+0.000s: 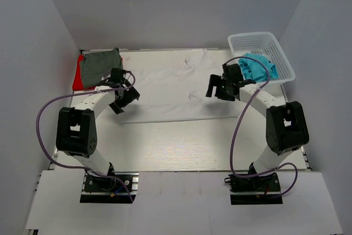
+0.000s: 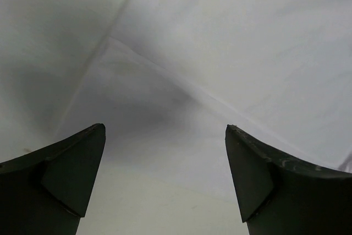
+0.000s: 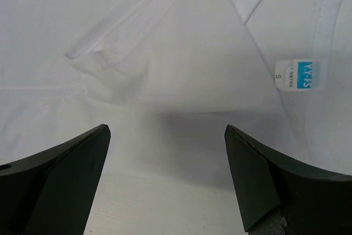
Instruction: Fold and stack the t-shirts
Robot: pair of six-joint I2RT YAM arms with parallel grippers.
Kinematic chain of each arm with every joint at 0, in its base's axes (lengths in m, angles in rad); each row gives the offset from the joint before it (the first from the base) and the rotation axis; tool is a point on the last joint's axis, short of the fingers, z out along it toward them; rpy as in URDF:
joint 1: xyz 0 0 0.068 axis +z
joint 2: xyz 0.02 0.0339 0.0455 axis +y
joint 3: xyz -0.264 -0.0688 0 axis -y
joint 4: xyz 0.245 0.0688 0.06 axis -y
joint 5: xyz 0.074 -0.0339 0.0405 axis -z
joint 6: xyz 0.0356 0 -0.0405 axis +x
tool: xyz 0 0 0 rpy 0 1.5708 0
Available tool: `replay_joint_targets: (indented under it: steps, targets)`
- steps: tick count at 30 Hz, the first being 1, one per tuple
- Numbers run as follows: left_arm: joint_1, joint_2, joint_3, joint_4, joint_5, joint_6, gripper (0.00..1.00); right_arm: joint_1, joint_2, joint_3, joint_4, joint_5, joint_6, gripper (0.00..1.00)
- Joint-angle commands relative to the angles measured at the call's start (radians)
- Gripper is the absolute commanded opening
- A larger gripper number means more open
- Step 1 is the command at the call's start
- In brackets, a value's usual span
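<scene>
The white t-shirt (image 1: pixel 176 83) lies spread flat across the far middle of the table. My left gripper (image 1: pixel 124 100) is open and empty over its left edge; in the left wrist view (image 2: pixel 165 127) white cloth (image 2: pixel 247 53) lies under the fingers. My right gripper (image 1: pixel 215 89) is open and empty over the shirt's right side, near the collar; the right wrist view (image 3: pixel 167 128) shows the cloth (image 3: pixel 181 64) and its size label (image 3: pixel 297 74). The folded grey-green t-shirt (image 1: pixel 100 64) lies on the red one (image 1: pixel 78 81) at the far left. The turquoise t-shirt (image 1: pixel 257 67) is bunched in the basket.
The white lattice basket (image 1: pixel 258 41) stands at the far right corner, just beyond my right arm. Grey walls close in the table at the back and both sides. Bare white table (image 1: pixel 181 147) runs between the shirt and the arm bases.
</scene>
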Motion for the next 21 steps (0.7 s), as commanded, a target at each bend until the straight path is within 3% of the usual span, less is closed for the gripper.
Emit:
replay_joint_targets:
  steps: [1,5,11,17,21]
  targets:
    - [-0.005,0.042,-0.038,0.139,0.203,0.045,1.0,0.0,0.027,-0.021,0.063,-0.055,0.027,0.9]
    - [-0.014,0.116,-0.055,0.141,0.204,0.045,1.0,-0.003,0.048,-0.093,0.112,-0.041,0.061,0.9]
    - [-0.014,0.076,-0.179,0.099,0.217,0.045,1.0,0.005,-0.004,-0.224,0.124,-0.035,0.107,0.9]
    - [-0.014,-0.141,-0.484,0.108,0.275,0.015,1.0,0.025,-0.249,-0.519,0.046,0.031,0.187,0.9]
    - [-0.014,-0.398,-0.614,0.07,0.335,-0.018,1.0,0.069,-0.456,-0.641,-0.058,0.065,0.228,0.9]
